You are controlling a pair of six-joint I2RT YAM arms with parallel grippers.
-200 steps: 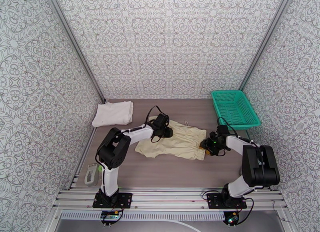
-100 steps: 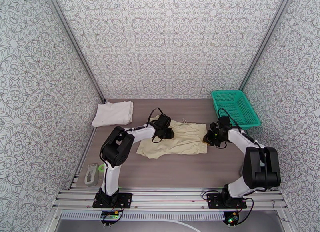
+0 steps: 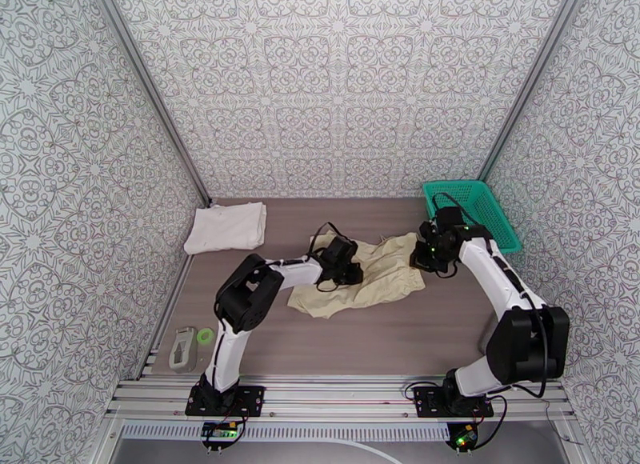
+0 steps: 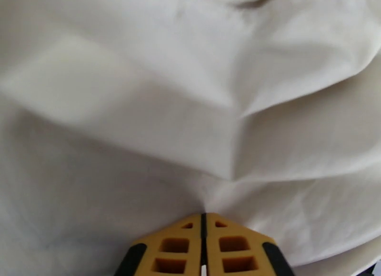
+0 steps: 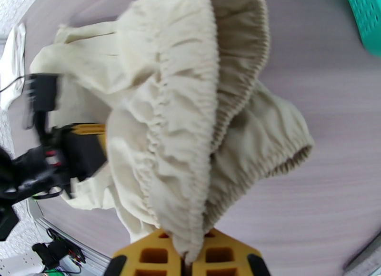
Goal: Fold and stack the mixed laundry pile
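Left wrist view shows left claw (image 4: 204, 221) clenched on shorts (image 4: 190, 105); right claw (image 5: 188, 254) likewise.

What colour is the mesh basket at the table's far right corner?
The basket is green; the top external view shows it best.

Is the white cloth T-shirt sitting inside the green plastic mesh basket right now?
No, the white cloth T-shirt lies folded at the far left corner of the table, well apart from the green plastic mesh basket.
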